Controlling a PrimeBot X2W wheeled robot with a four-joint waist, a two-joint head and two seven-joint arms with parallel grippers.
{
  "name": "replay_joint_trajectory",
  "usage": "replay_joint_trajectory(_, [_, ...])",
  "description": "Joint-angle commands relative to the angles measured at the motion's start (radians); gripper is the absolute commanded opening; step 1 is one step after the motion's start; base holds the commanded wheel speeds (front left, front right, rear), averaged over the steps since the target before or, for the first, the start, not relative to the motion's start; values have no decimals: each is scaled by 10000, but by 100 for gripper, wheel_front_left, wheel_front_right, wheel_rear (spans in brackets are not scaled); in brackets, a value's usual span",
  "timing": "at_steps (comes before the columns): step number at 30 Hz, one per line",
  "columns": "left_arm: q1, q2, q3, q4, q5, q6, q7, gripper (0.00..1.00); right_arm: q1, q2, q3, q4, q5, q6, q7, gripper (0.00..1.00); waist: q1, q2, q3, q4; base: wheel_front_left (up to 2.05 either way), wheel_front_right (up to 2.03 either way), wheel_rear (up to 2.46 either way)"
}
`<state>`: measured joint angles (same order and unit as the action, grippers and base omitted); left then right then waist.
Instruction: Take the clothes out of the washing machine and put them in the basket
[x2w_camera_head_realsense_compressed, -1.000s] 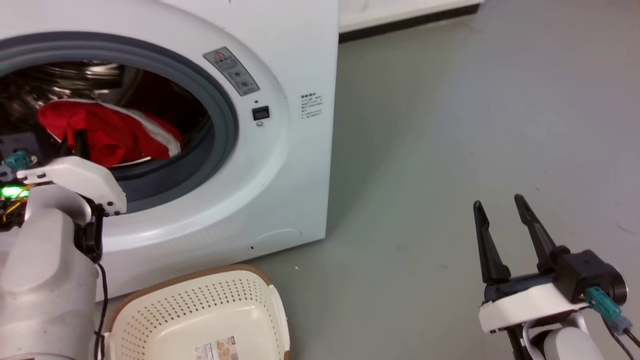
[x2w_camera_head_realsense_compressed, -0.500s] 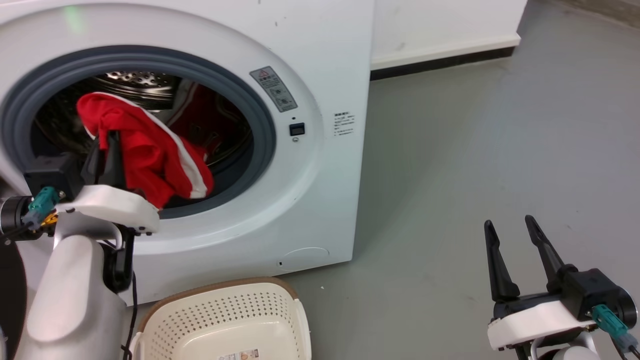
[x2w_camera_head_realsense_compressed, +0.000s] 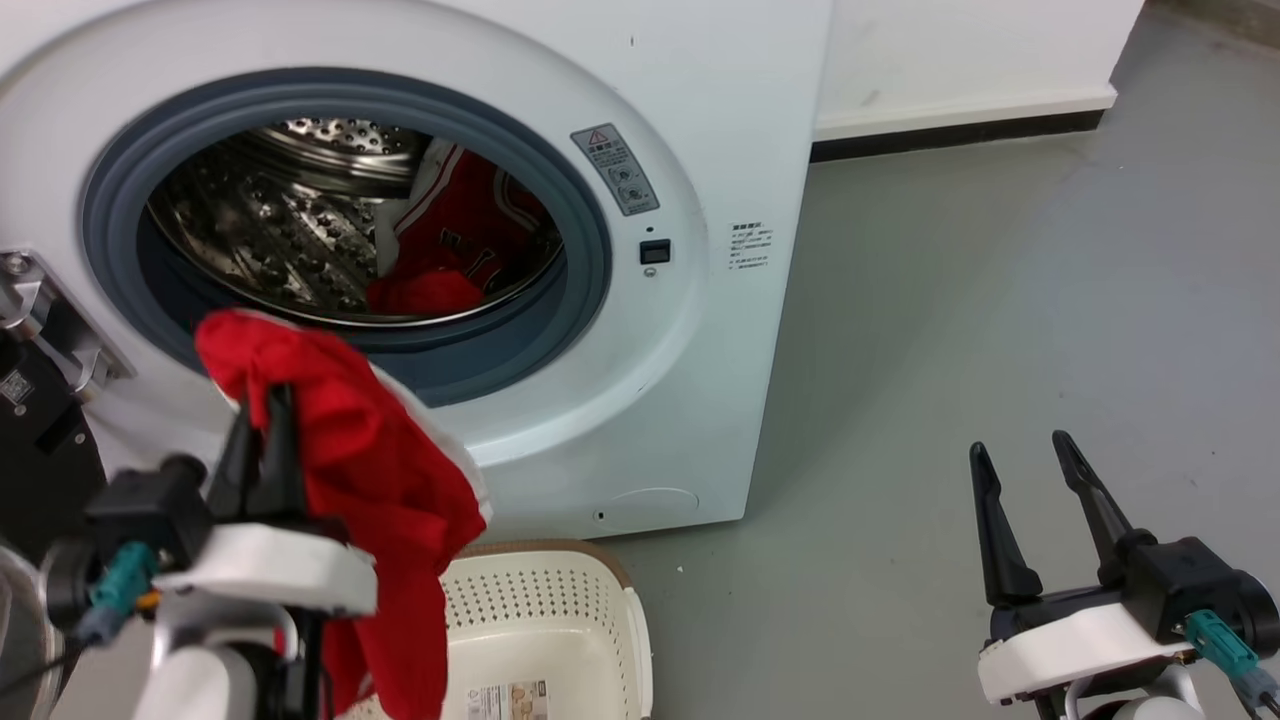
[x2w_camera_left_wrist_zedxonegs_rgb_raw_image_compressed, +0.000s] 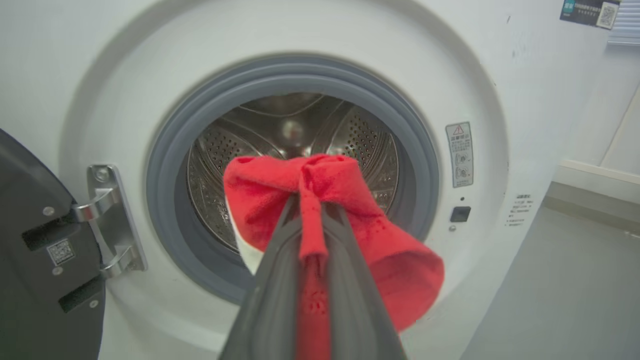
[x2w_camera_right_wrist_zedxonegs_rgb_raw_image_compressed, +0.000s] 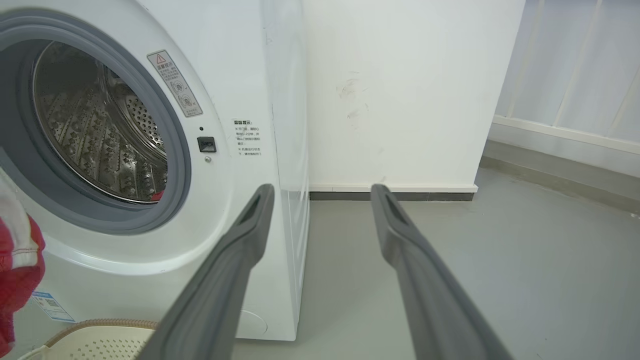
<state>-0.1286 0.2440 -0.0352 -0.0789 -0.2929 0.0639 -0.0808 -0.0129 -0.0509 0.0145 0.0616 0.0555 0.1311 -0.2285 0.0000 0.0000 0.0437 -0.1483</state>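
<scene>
One red garment hangs clamped in the left gripper, outside the washing machine and partly over the basket, presumably positioned for release there. A second garment lies in the drum. The right gripper idles well aside, jaws apart.

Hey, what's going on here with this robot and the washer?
The robot is unloading the washing machine. Its left gripper is shut on a red garment, which hangs outside the opening, close to the basket on the floor. A second red garment lies in the drum. The right gripper is open and empty, off to the side.
</scene>
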Motion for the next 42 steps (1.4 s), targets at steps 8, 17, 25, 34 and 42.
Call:
replay_joint_trajectory(8, [1550, -505, -248, 307, -411, 237, 327, 0, -360, 11, 187, -231, -97, -7, 22, 100, 0, 0, 903, 92, 0, 0, 0])
replay_joint_trajectory(17, [1060, -590, -248, 2696, -850, -146, -114, 0, -1159, 16, 362, -271, 44, -7, -103, 100, 0, 0, 2491, 2, 0, 0, 0])
replay_joint_trajectory(25, [-874, -658, -488, 5642, -911, -839, -1065, 0, -2148, 15, 552, -189, 133, -7, -264, 100, 0, 0, 4118, -201, 0, 0, 0])
replay_joint_trajectory(34, [-2800, -585, -918, 8605, -584, -1234, -1456, 0, -2906, 15, 771, -161, 340, -7, -358, 100, 0, 0, 5611, -646, 0, 0, 0])
replay_joint_trajectory(42, [-4253, -638, -1055, 11160, -488, -1242, -1680, 0, -3419, 15, 969, -401, 505, -7, -372, 100, 0, 0, 6775, -1066, 0, 0, 0])
